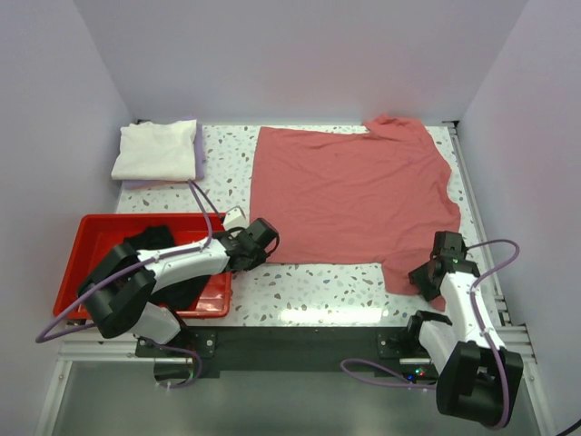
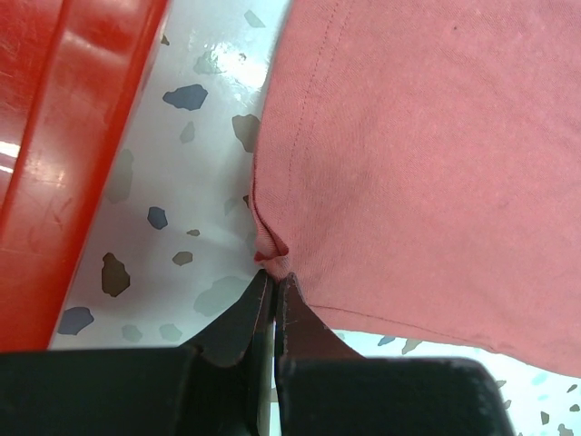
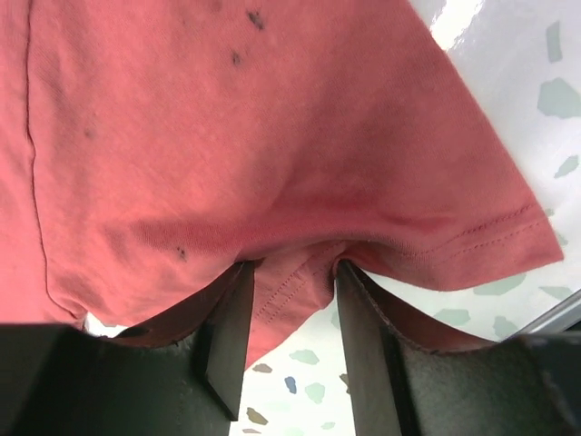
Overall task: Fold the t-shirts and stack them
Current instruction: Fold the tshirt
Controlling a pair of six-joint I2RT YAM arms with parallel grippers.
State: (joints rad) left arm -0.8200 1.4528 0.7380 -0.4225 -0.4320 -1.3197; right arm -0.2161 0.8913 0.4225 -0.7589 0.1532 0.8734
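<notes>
The salmon t-shirt (image 1: 349, 195) lies spread flat over the middle and right of the worktop (image 1: 309, 291), and the left gripper (image 2: 274, 283) is clenched on its near-left hem corner, where the cloth puckers at the tips. The right gripper (image 3: 292, 272) sits at the sleeve by the near-right corner, its jaws apart with a loose fold of sleeve between them. A folded cream-white t-shirt (image 1: 156, 150) rests on a lavender t-shirt (image 1: 200, 145) at the far-left corner, and black cloth (image 1: 150, 239) lies in the red tray (image 1: 77, 263) at the near-left corner.
</notes>
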